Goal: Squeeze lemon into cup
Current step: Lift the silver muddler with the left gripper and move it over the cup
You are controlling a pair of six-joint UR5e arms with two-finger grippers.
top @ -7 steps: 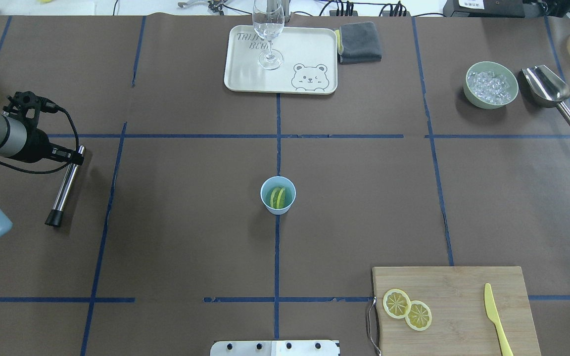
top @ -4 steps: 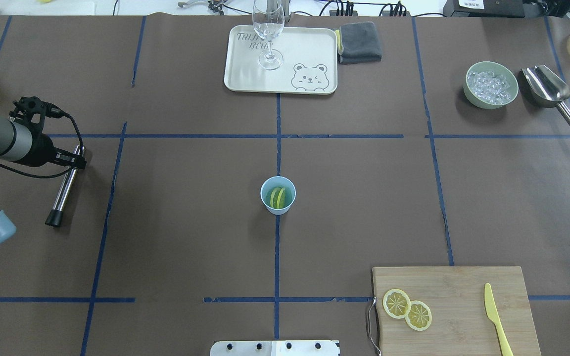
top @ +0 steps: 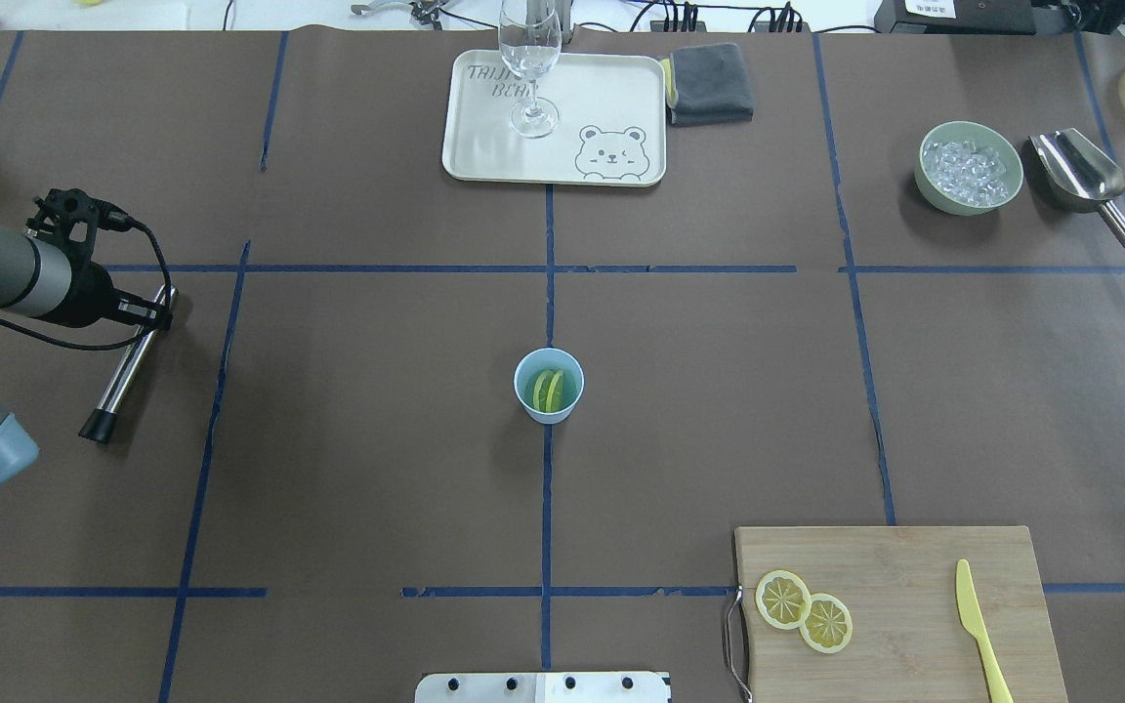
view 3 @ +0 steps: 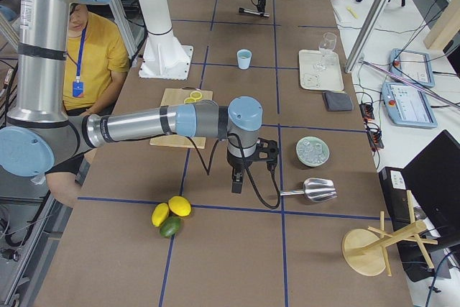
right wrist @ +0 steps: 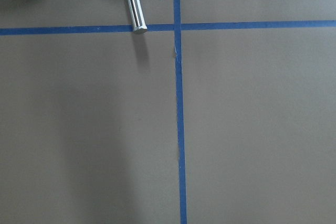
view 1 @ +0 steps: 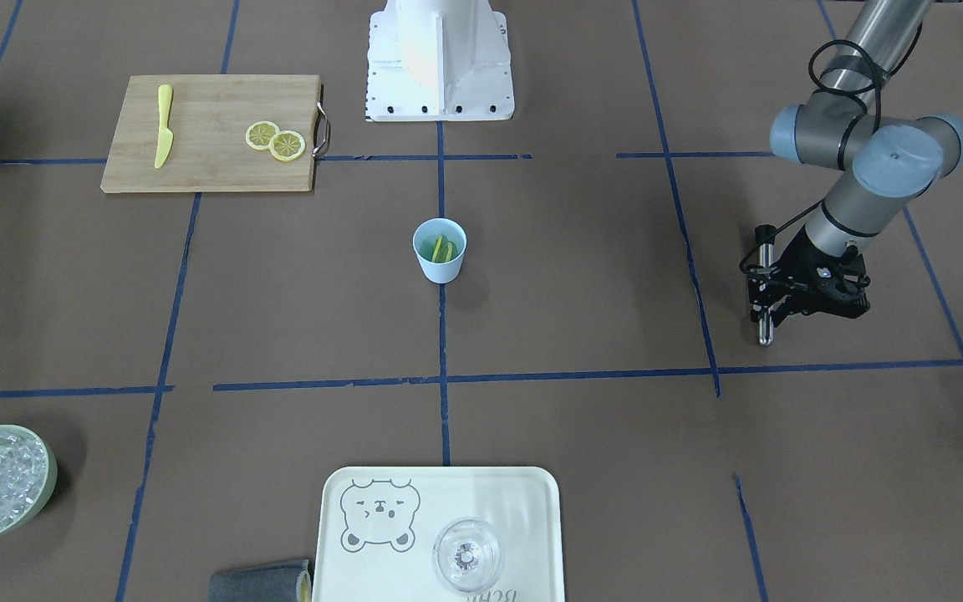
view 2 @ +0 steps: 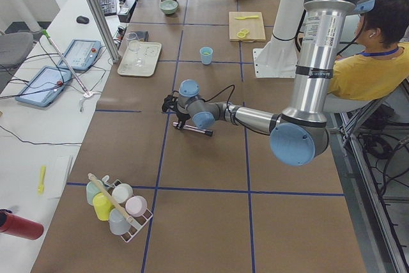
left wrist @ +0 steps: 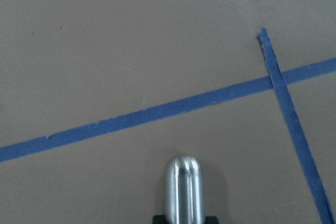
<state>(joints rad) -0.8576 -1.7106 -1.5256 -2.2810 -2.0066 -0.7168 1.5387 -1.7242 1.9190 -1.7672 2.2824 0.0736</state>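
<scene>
Nearest my base: two spare slices [top: 805,610] on the cutting board [top: 904,566]. Mid-table: the lemon [top: 549,391] stands on edge inside the cup [top: 550,412], so the drop-in looks done. Juice pressed out? Cannot tell. Farther out, well apart from the cup, my left gripper [top: 154,313] is clamped on a tilted steel muddler [top: 123,376]. My right gripper [view 3: 236,181] hangs near the ice scoop [view 3: 310,190]; fingers wide open.
</scene>
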